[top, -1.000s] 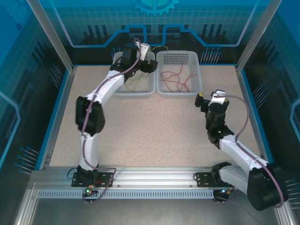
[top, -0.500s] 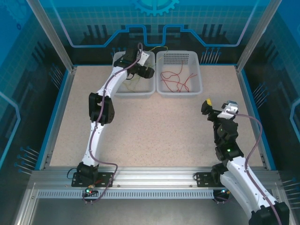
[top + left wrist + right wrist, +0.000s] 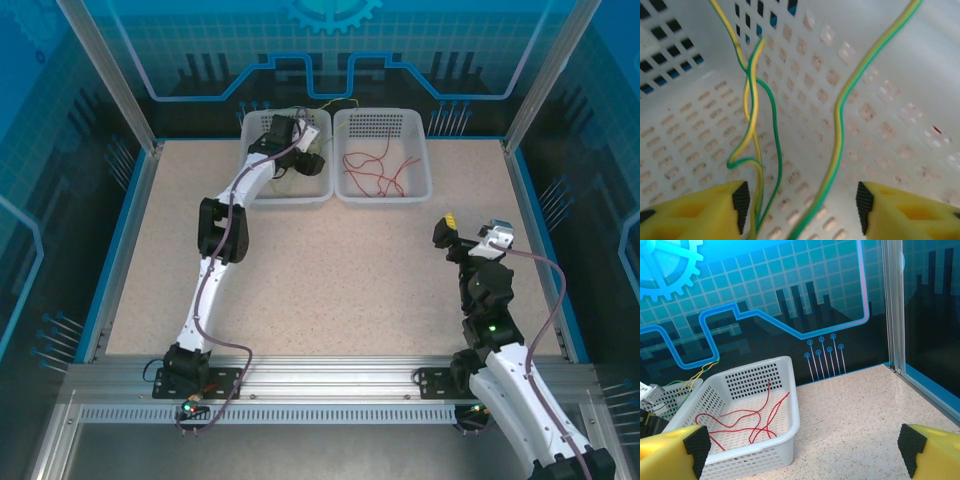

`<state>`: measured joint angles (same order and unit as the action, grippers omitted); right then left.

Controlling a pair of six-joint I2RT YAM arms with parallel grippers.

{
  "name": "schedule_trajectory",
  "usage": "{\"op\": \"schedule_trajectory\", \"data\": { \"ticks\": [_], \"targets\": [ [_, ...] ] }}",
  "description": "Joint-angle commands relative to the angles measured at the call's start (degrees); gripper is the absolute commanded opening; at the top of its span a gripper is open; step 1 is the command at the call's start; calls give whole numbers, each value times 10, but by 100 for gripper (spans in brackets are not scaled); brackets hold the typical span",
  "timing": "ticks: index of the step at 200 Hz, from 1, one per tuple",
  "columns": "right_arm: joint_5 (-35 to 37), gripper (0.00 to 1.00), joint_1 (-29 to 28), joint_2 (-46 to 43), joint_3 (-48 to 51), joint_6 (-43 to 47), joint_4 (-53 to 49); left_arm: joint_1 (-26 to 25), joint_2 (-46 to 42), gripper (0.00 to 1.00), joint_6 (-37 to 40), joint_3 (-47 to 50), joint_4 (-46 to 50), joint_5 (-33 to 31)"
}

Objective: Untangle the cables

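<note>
Counter point(image 3: 330, 270): bare between the arm bases and the two baskets at its far edge.
Left arm point(image 3: 215, 255): stretched further forward within the last second, its wrist lowered into the left basket point(image 3: 285, 198).
Right arm point(image 3: 490, 310): drawn back to the right side, well apart from the right basket point(image 3: 765, 440).
Left claw point(image 3: 802, 202): spread wide near the basket floor, nothing pinched.
Right claw point(image 3: 801, 447): spread, empty.
Green-and-yellow cables point(image 3: 837, 115): hung between the left claw's fingers, two strands twisted together.
Red cables point(image 3: 740, 420): loose in the right basket, unmoved.
Meaning: a grasp on one twisted strand is judged to be prepared.
</note>
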<state>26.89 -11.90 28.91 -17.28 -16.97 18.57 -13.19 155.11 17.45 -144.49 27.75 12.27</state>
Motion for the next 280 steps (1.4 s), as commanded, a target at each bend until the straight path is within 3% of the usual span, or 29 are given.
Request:
{"op": "schedule_trajectory", "data": {
  "ticks": [1,19,29,38,46,93,143,185,236,280],
  "targets": [
    [3,100,12,-6,-8,-12,-10,1,7,49,0,-21,-59,-2],
    [2,100,16,-3,-13,-17,-19,1,7,26,0,-20,-77,-5],
    [2,100,19,0,-14,-19,-22,1,3,21,-1,-19,-82,-12],
    [2,100,21,3,-16,-23,-27,1,-3,9,-1,-18,-83,-16],
    [1,100,22,7,-16,-26,-28,1,-11,5,1,-11,-86,-18],
    [-1,100,29,22,-18,-37,-28,-3,-121,0,7,103,-128,-57],
    [-7,100,32,27,-23,-32,-25,-8,-311,0,4,322,-282,-118],
    [-7,100,33,20,-21,-31,-27,-10,-400,0,35,409,-301,-153],
    [-13,100,34,18,-13,-41,-20,-10,-407,0,79,504,-307,-205],
    [-20,100,34,36,-20,-50,-20,-10,-337,0,73,455,-241,-225]
  ]
}}
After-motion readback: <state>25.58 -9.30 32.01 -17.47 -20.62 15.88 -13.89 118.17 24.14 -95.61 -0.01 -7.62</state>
